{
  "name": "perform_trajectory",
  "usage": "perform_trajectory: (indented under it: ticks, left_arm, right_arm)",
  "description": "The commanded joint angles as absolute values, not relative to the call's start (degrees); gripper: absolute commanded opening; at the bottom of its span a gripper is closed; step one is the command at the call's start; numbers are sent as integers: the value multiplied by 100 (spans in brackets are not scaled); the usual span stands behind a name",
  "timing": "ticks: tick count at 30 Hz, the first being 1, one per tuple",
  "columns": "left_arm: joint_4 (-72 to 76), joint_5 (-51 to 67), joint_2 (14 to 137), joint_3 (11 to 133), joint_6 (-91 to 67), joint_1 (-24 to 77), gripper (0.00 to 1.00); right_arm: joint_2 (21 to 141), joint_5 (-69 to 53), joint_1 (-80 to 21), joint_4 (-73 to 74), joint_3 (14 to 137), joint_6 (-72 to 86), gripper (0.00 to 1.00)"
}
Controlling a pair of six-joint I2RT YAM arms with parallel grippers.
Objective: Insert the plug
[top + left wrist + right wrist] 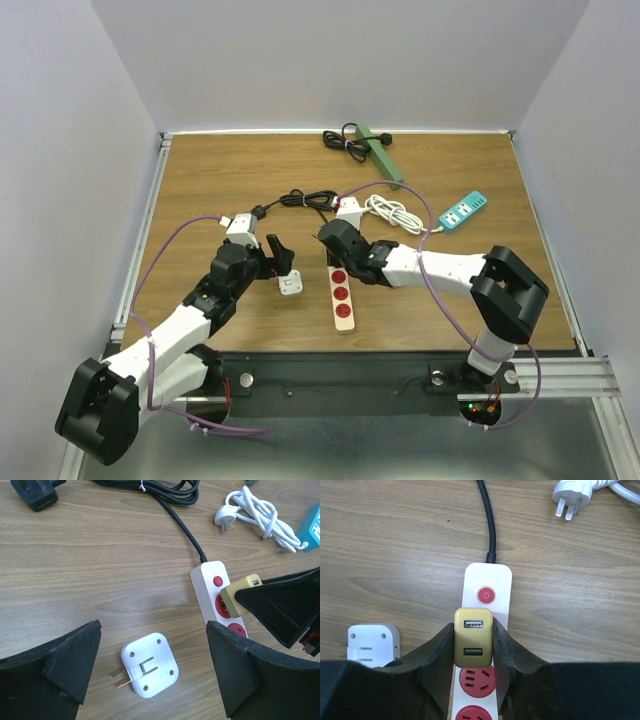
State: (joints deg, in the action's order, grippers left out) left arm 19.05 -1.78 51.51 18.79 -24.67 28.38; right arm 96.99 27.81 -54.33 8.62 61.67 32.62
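The right gripper (473, 650) is clamped on the yellow charger (473, 635), in the lower middle of the right wrist view. The charger is held over the white power strip (487, 577), just below the red switch (486, 595). The left gripper (152, 627) has its fingers wide apart over a white adapter (149, 665) lying at the bottom centre.

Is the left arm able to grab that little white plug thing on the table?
Probably yes. The white adapter lies between the open fingers of the left gripper, with bare wood around it. The right gripper, shut on the yellow USB charger at the power strip, is off to one side.
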Motion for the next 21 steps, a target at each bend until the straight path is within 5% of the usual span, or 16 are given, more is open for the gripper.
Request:
perform_trajectory:
  ticks: [1,21]
  left_arm:
    - [2004,-211,5019,1951,-2364,2804,98]
    - [1951,-220,5054,1960,-2347,2769,98]
  right_arm:
    - [9958,2795,-5581,1327,6126,3498,1]
    - [10099,2804,-5862,1705,5827,3735,0]
